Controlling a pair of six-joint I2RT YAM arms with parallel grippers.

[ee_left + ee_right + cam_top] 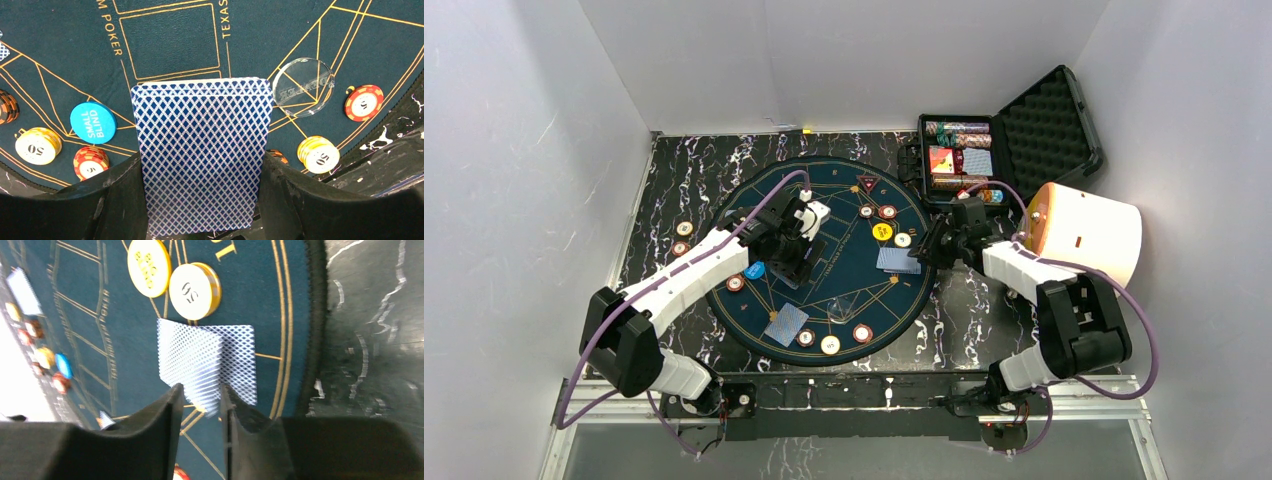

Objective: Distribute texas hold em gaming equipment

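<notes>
My left gripper [202,167] is shut on a deck of blue-backed playing cards [200,150], held above the round green poker mat [824,180]. Below it lie the blue small-blind button [93,123], a clear dealer disc [302,87] and cream and red chips [318,154]. At the mat's right edge my right gripper [200,390] stands open. A blurred card [192,357] sits loose at its fingertips, overlapping a flat card [241,360]. Just beyond are the yellow big-blind button [149,267] and a cream chip [194,285]. A second pair of cards [786,324] lies at the near left.
An open black case [1009,140] with a foam lid stands at the back right, holding chip rows and card boxes. A big white cylinder with an orange end [1089,232] lies beside my right arm. White walls close in the marbled black table [684,170].
</notes>
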